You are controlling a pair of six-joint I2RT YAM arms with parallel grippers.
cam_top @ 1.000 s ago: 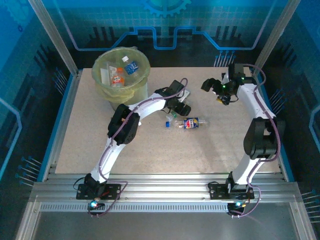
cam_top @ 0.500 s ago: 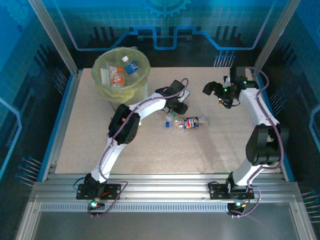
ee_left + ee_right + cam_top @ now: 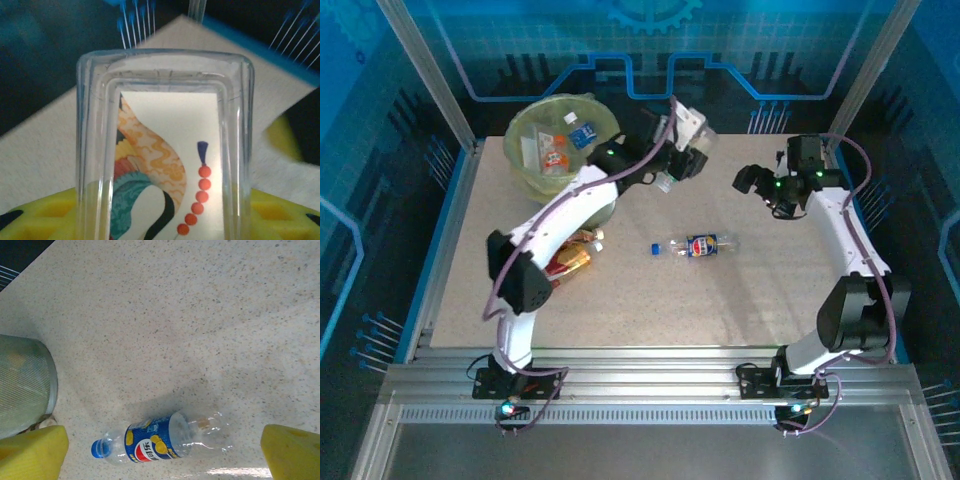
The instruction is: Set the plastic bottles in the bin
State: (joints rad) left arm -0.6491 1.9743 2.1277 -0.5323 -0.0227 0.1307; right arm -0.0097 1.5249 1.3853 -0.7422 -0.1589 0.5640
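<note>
My left gripper is raised over the back of the table, right of the bin, and is shut on a clear square bottle. In the left wrist view this bottle, with a white label patterned in orange and teal, stands between the yellow fingers. A blue-labelled bottle with a blue cap lies on its side mid-table. My right gripper hangs open to its upper right. In the right wrist view that bottle lies below, between the spread fingers. Several bottles lie inside the bin.
Orange and red bottles lie beside the left arm's lower link. The bin's mesh wall shows at the left of the right wrist view. Blue glass walls and a metal frame enclose the table.
My left gripper closed on the square bottle and lifted it off the table, up and back. The arm's swing uncovered the orange and red bottles. My right gripper shifted slightly right.
</note>
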